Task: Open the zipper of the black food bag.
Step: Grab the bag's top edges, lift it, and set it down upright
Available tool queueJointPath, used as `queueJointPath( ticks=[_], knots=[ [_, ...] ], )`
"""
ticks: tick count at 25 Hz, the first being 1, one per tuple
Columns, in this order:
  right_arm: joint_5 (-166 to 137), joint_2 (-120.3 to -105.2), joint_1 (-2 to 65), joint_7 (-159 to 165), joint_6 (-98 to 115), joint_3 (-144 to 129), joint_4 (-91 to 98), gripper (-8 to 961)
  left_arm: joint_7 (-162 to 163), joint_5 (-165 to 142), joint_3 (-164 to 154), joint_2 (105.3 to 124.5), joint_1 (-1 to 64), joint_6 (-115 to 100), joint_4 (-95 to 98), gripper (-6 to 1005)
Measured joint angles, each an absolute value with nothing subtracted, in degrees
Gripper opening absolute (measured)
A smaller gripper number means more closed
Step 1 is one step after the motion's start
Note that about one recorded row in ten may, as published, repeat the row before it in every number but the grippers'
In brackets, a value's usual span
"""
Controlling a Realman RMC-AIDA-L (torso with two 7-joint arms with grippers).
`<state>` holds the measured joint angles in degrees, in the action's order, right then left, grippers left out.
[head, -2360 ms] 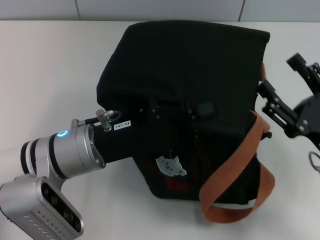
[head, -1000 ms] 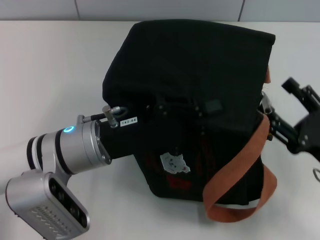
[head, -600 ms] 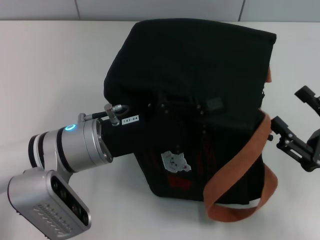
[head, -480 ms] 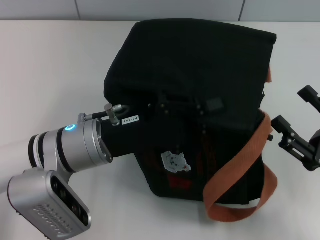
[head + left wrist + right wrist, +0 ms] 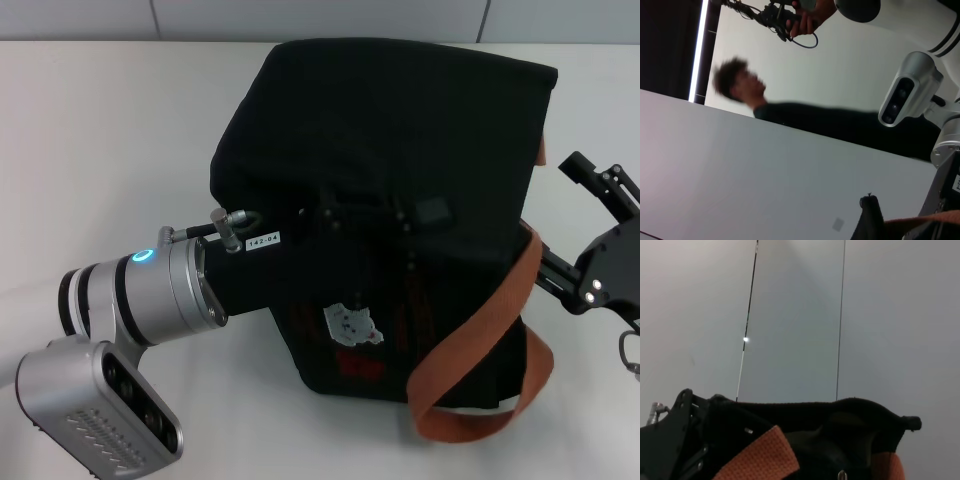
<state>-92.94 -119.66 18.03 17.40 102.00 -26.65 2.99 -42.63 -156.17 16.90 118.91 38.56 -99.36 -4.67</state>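
The black food bag [image 5: 390, 130] stands in the middle of the white table, with a bear patch [image 5: 350, 325] on its near side and an orange-brown strap [image 5: 480, 340] looping down at the right. My left gripper [image 5: 370, 215] presses against the bag's near upper side, black on black. At the bag's right edge my right gripper [image 5: 552, 215] is open, one finger by the strap and the other higher up. In the right wrist view the bag's top edge [image 5: 840, 412] shows with a small silver tab [image 5: 841, 474] of the zipper below it.
The silver left forearm [image 5: 150, 300] slants across the near left of the table [image 5: 100, 130]. A tiled wall runs along the far edge. In the left wrist view a person [image 5: 740, 85] stands beyond the table.
My right gripper pulled back to the right of the bag, then came in again to the strap. The left arm and bag shifted slightly right.
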Motion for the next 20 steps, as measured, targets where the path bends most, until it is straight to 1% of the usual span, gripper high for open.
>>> queueJointPath(
  ticks=[9,20],
  knots=[
    [-92.6,-119.71,18.5,11.7,101.5,-21.4,-0.6,834,-42.6,-156.2,16.9,118.91,38.6,-99.3,-4.7,93],
    [-94.2,-119.65,18.1,5.8,101.5,-22.0,-1.4,835,-42.6,-156.2,17.0,118.91,38.5,-99.3,-4.7,93]
  ],
)
